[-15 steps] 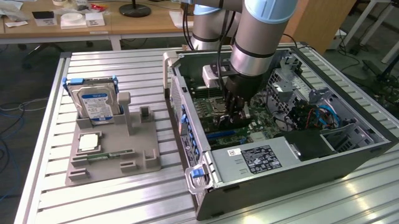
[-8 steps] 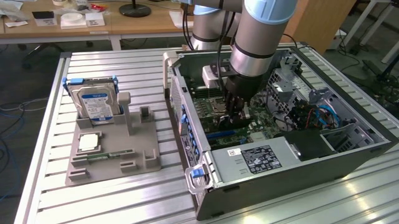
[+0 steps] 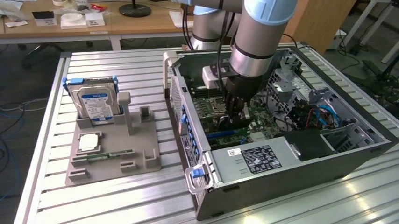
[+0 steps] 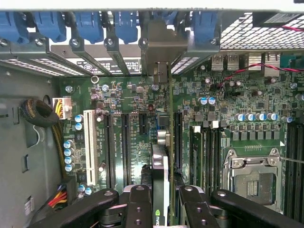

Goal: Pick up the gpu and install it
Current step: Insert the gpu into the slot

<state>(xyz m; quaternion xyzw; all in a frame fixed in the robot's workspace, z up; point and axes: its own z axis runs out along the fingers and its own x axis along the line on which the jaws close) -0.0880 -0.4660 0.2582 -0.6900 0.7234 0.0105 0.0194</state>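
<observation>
The gpu (image 4: 160, 166) is a slim dark card seen edge-on, standing upright between my fingers (image 4: 138, 204) with its metal bracket (image 4: 161, 45) against the case's rear slots. My gripper (image 4: 161, 202) is shut on the gpu, holding it over a long expansion slot of the green motherboard (image 4: 237, 95). In the exterior view, my gripper (image 3: 237, 114) reaches down into the open computer case (image 3: 281, 163), just beside the processor socket (image 3: 218, 105). The card's lower edge and the slot beneath it are hidden.
A grey parts stand (image 3: 112, 158) on the slatted table at the exterior view's left holds a silver hard drive (image 3: 93, 100), a green memory stick (image 3: 106, 155) and a small silver square part (image 3: 89, 141). Cables (image 3: 311, 114) and drive cages crowd the case's right side.
</observation>
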